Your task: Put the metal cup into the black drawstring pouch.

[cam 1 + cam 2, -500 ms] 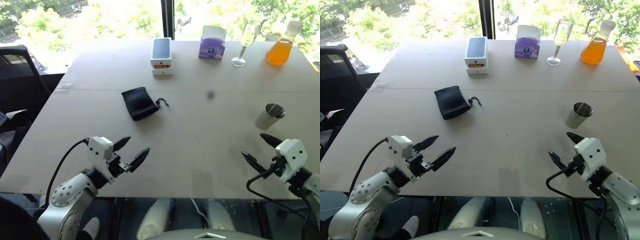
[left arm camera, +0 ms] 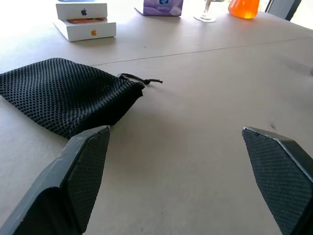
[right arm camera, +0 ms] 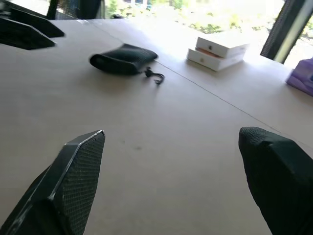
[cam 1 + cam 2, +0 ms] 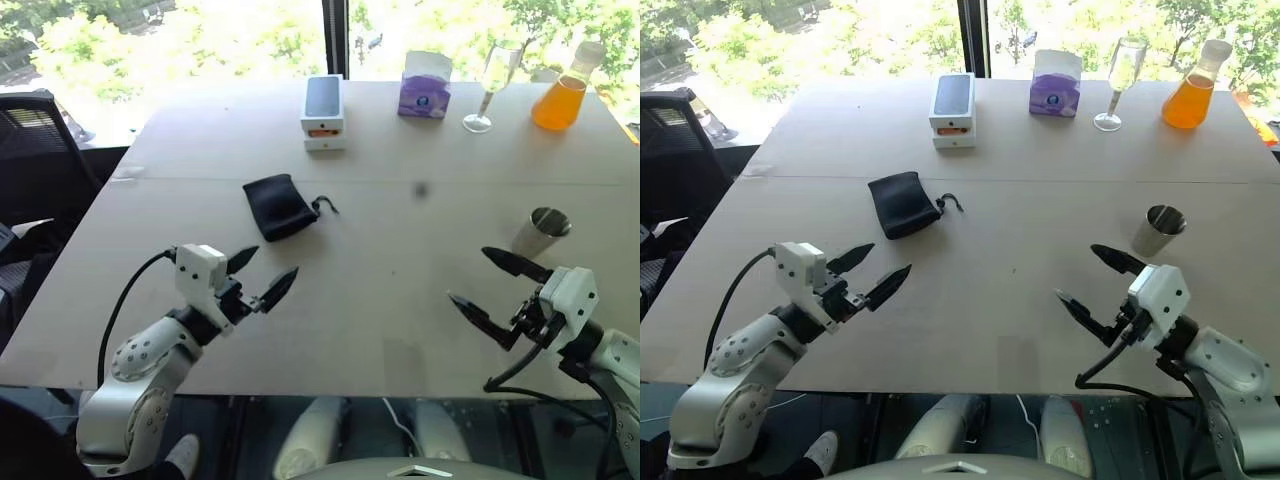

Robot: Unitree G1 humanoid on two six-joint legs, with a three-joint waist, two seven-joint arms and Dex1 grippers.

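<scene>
Metal cup (image 4: 540,232) stands upright on the table (image 4: 400,290) just beyond the right claw (image 4: 487,286), its fingers spread and empty, while the left claw (image 4: 262,275), also spread, hovers near the black pouch (image 4: 279,206).

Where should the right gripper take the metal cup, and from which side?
Take the cup across its side wall, probably just below the rim. It stands upright, mouth up, handle-free and tapered, so its wider top resists slipping. Come in level from the near side: the open right gripper sits just in front of it.
</scene>
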